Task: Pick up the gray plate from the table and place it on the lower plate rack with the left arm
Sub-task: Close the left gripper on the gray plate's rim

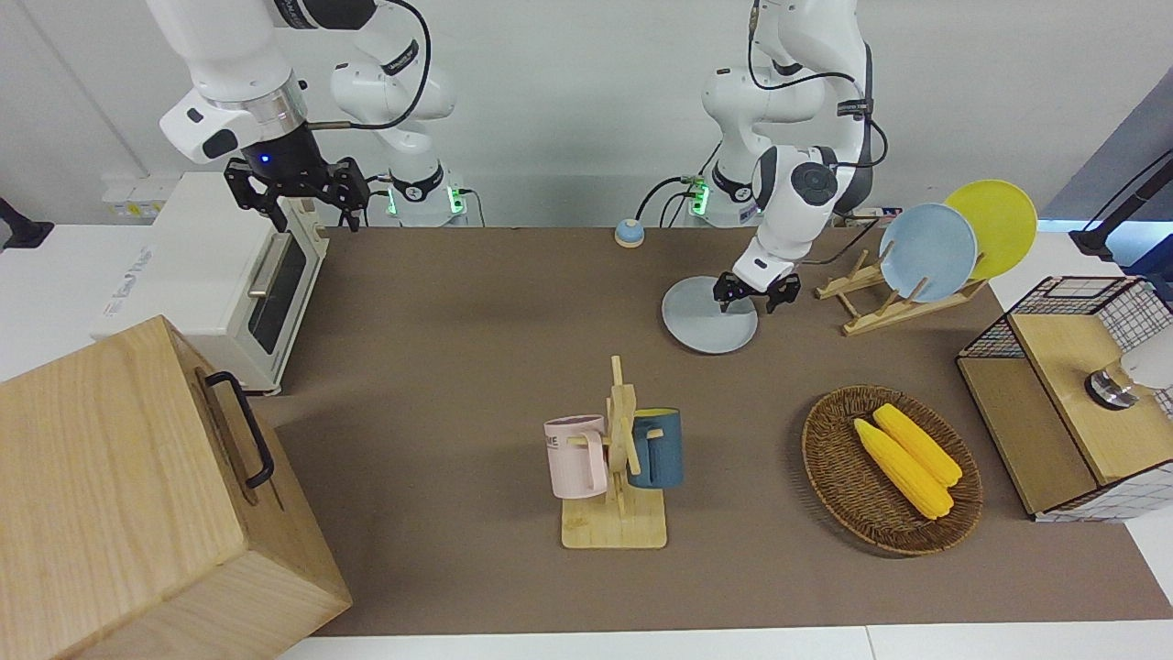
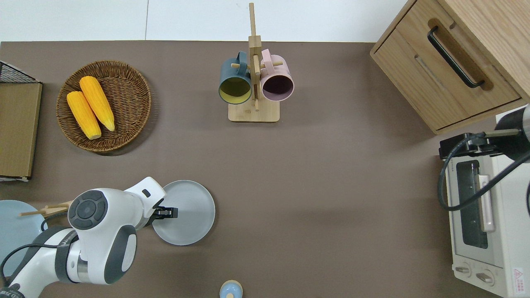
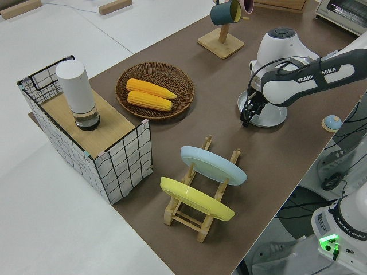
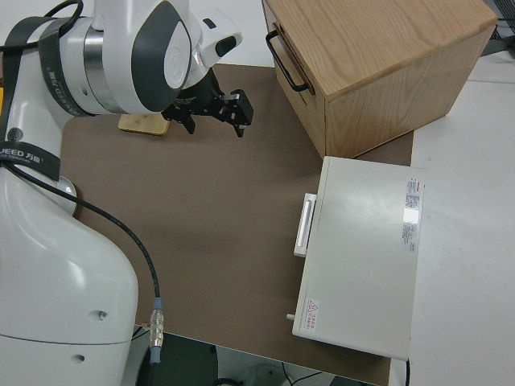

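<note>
The gray plate [image 1: 704, 328] [image 2: 191, 217] [image 3: 270, 118] lies flat on the brown table [image 1: 476, 367], toward the left arm's end. My left gripper [image 1: 756, 295] [image 2: 166, 212] [image 3: 247, 116] hangs low over the plate's edge that faces the plate rack, fingers open and nothing between them. The light-wood plate rack [image 1: 871, 312] [image 3: 198, 220] stands beside the plate, closer to the table's end. A light blue plate [image 1: 927, 252] and a yellow plate [image 1: 999, 220] lean in it. My right arm is parked with its gripper [image 1: 298, 197] [image 4: 216, 112] open.
A mug stand [image 1: 619, 458] with a pink and a blue mug stands mid-table. A wicker basket [image 1: 825, 458] holding two corn cobs and a wire-sided box [image 1: 1072, 394] sit toward the left arm's end. A toaster oven [image 1: 229, 275] and a wooden cabinet [image 1: 137, 495] fill the other end.
</note>
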